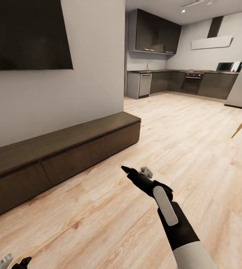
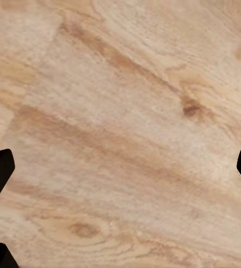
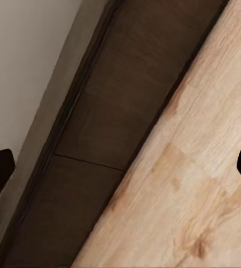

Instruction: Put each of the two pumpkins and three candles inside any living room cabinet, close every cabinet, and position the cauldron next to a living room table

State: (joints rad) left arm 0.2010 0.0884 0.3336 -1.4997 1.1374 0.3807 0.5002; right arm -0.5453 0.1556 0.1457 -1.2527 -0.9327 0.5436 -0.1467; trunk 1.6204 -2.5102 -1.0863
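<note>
The cabinet point(image 1: 61, 149) — a long, low, dark-brown media unit — runs along the grey wall under the wall-mounted television point(image 1: 27, 33), and both of its drawer fronts sit flush and closed. Its flat top is bare. No pumpkins, candles or cauldron show near it, so how many are already stowed cannot be judged from here; nothing visible confirms any of them inside.

The right gripper point(image 1: 137, 171) hangs over the wooden floor point(image 1: 195, 142) a little out from the cabinet's front, with nothing between its jaws, which stand wide in the right wrist view, where the cabinet's front point(image 3: 126, 123) and the seam between its two drawers lie ahead. The left gripper point(image 1: 13, 261) sits low, further along the cabinet's length, and the left wrist view shows its jaws wide over bare floor planks point(image 2: 120, 123).

Both grippers being empty, my reading is that the robot is between errands — the objects must yet be found or fetched. The grey kitchen units point(image 1: 162, 80) stand well beyond the cabinet's far end.
</note>
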